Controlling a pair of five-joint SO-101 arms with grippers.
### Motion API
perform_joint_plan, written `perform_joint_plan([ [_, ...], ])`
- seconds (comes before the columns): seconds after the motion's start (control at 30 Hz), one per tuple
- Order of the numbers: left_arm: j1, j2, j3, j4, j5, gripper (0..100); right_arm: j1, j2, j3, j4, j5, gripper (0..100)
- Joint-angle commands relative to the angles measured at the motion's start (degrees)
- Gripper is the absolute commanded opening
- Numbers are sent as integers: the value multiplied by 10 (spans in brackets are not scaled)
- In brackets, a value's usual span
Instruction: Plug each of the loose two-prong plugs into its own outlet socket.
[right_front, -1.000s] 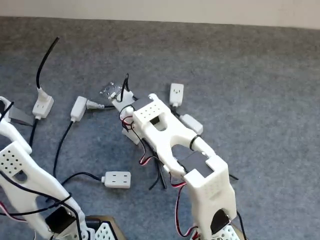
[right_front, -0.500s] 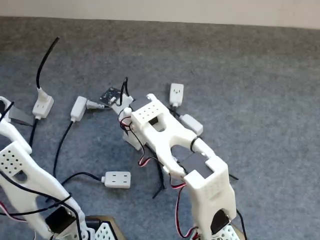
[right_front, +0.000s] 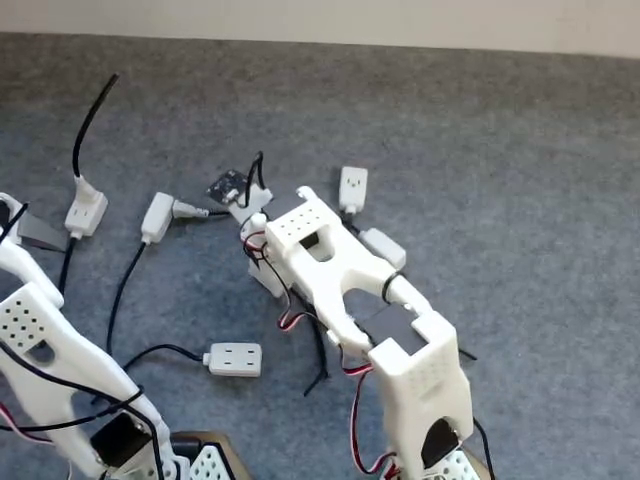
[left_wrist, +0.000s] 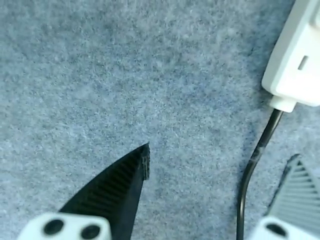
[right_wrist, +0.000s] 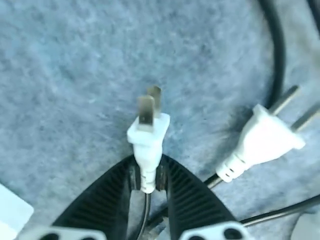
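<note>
Two plugs seem unplugged yet: one two-prong plug (right_wrist: 147, 135) pinched in the right gripper (right_wrist: 148, 170), a second plug (right_wrist: 264, 139) loose beside it. The left gripper (left_wrist: 220, 160) hangs spread.

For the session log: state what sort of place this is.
Probably a robotics test bench: a grey carpeted surface against a pale wall, white arms over scattered outlet sockets, the right claw gripping a two-prong plug.

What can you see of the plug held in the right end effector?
White two-prong plug, plastic-looking, with two flat metal prongs pointing away from the right end effector. Its rear is clamped between the black ribbed fingers; a black cord leaves behind it. It sits over grey carpet, apart from a second loose plug.
</note>
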Motion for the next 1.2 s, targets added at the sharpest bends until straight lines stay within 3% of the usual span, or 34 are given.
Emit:
perform_joint_plan([
  [0.0, 19, -15, -22, 25, -1, 396, 1, -60, -7, -8, -33, 5],
  [0.1, 25, -50, -1, 27, 0, 396, -1, -144, 58, -55, -42, 5],
  [0.3, 61, -201, 191, 27, -4, 400, -62, -382, 373, -309, -37, 5],
  [0.47, 100, -356, 349, 5, -6, 402, -103, -538, 491, -356, -37, 5],
  [0.67, 141, -528, 560, -126, -6, 402, -144, -581, 515, -369, -39, 5],
  [0.93, 173, -799, 934, -443, 8, 402, -162, -581, 566, -432, -40, 5],
  [1.17, 218, -1003, 1027, -462, 62, 402, -163, -581, 567, -433, -43, 5],
])
